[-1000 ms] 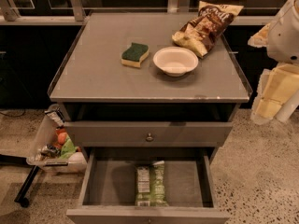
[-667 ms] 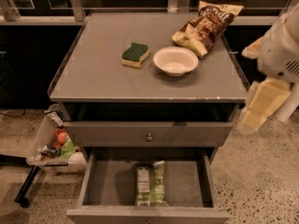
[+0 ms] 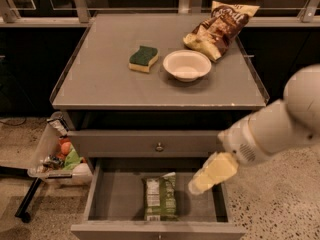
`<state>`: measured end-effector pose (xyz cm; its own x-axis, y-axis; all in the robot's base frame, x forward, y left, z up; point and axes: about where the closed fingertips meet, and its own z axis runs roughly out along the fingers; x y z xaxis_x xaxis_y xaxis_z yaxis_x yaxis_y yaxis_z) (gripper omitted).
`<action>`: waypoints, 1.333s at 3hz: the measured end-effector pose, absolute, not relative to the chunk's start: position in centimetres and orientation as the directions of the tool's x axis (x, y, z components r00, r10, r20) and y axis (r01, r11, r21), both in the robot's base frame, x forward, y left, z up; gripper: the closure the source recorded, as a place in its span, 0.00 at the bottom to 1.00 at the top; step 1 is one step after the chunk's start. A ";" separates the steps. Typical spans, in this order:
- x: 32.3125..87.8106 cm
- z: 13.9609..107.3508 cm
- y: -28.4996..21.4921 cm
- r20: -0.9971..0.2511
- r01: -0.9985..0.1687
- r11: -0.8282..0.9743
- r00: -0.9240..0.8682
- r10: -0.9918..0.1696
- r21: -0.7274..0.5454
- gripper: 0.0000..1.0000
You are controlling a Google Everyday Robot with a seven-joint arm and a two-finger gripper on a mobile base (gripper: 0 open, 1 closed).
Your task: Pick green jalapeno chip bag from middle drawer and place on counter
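Note:
The green jalapeno chip bag (image 3: pixel 160 197) lies flat on the grey floor of the open middle drawer (image 3: pixel 116 200), near its centre, long side running front to back. My gripper (image 3: pixel 196 185) comes in from the right on a white arm and hangs above the drawer's right half, just right of the bag and apart from it. The counter (image 3: pixel 105 79) is the grey cabinet top above.
On the counter sit a green-and-yellow sponge (image 3: pixel 143 58), a white bowl (image 3: pixel 186 64) and a brown-and-cream chip bag (image 3: pixel 220 28). A closed drawer with a round knob (image 3: pixel 159 146) is above the open one. A clear bin of items (image 3: pixel 59 156) stands left of the cabinet.
My arm has swung from the right edge of the view down and left, so the gripper now hangs over the open drawer beside the bag. The bag has not moved.

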<state>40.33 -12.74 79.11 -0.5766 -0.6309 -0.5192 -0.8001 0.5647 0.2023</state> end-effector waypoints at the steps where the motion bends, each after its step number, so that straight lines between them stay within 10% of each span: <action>1: 39.8 75.6 -11.1 -0.528 -0.773 0.571 -0.618 -0.582 0.276 0.00; 4: 39.4 70.5 -9.4 -0.786 -0.799 0.466 -0.545 -0.293 0.380 0.00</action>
